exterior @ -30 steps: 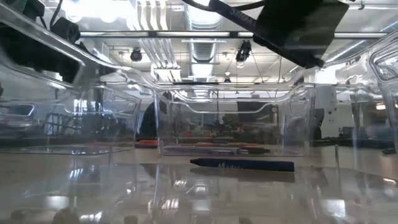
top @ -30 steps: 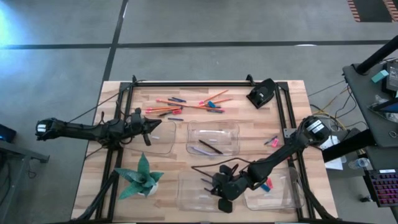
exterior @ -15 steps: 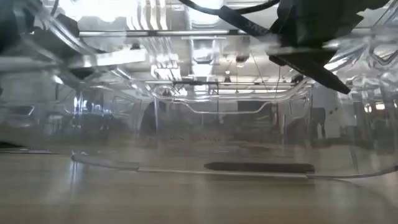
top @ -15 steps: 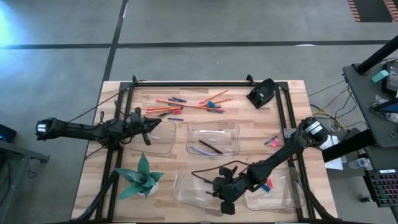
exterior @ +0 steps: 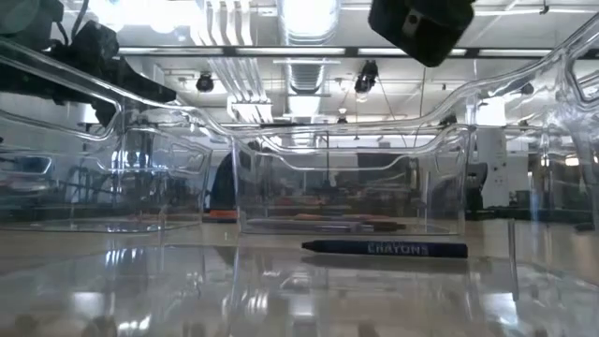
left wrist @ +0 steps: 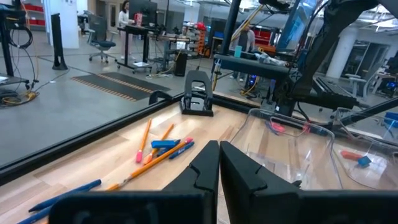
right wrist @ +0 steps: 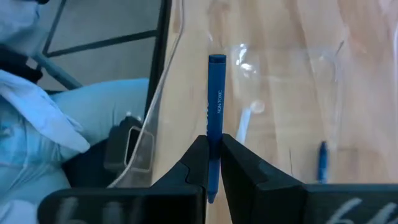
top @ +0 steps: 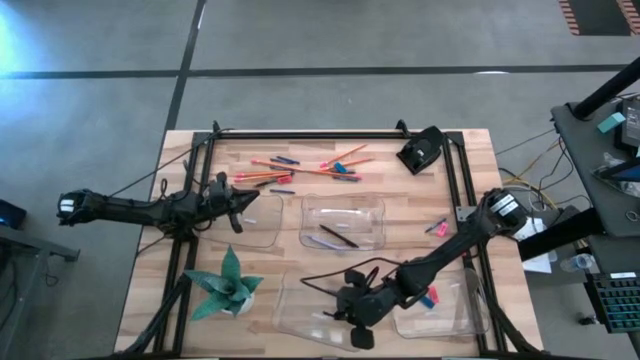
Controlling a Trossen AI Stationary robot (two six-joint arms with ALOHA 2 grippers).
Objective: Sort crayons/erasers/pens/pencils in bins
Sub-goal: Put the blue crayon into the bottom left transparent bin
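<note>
Over the front clear bin [top: 305, 310], the right gripper [top: 352, 322] is pinching a blue crayon [right wrist: 214, 112] tight between its fingers, and another blue crayon [exterior: 384, 249] is lying flat inside that bin. Near the back edge of the table, the pencils [top: 300, 168] are lying in a loose pile. Beside another bin [top: 262, 222], the left gripper [top: 240, 204] is waiting with its fingers [left wrist: 205, 168] pressed together and holding nothing.
</note>
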